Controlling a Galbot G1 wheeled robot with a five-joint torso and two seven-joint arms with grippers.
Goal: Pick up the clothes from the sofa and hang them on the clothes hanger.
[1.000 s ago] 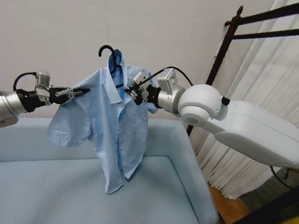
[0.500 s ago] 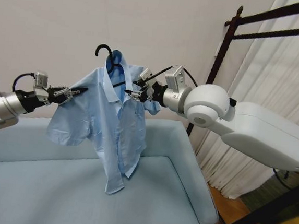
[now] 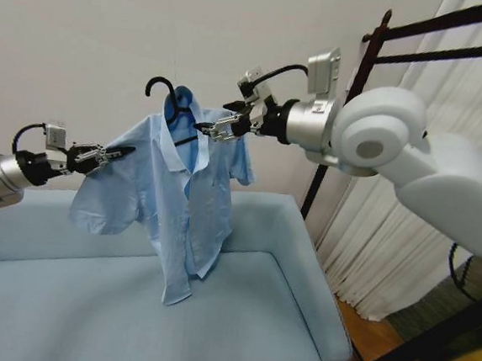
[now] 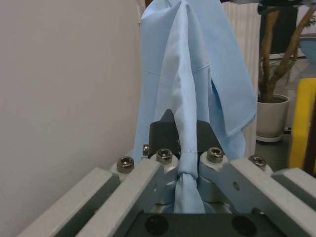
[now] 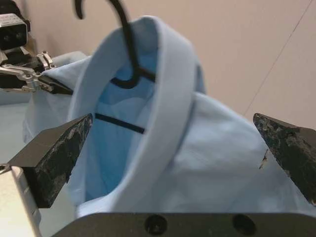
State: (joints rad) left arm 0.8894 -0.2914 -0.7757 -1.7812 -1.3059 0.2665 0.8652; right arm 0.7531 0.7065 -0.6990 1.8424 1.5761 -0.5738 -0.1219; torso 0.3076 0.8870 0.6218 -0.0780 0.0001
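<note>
Hanger (image 5: 128, 44): just the hook and a short bit of bar show, the rest is buried in the blue shirt (image 3: 185, 192). Clothes rack (image 3: 365, 65) is cut by the top right edge, and its post is partly hidden behind the right arm (image 3: 443, 181). Sofa (image 3: 254, 317) is cut at the left and bottom edges. Left wrist view: a shirt fold covers where the left tool (image 4: 186, 148) pinches it. Right wrist view: cloth hides whether the right tool (image 5: 171, 118) touches the hanger; its fingers (image 5: 54, 158) run off the lower corners.

shirt (image 3: 190, 201): plain light blue
hanger (image 3: 161, 83): black
sofa (image 3: 85, 319): plain pale blue
rack (image 3: 362, 64), at 2 o'clock: dark brown
curtain (image 3: 445, 165), at 3 o'clock: plain white
</note>
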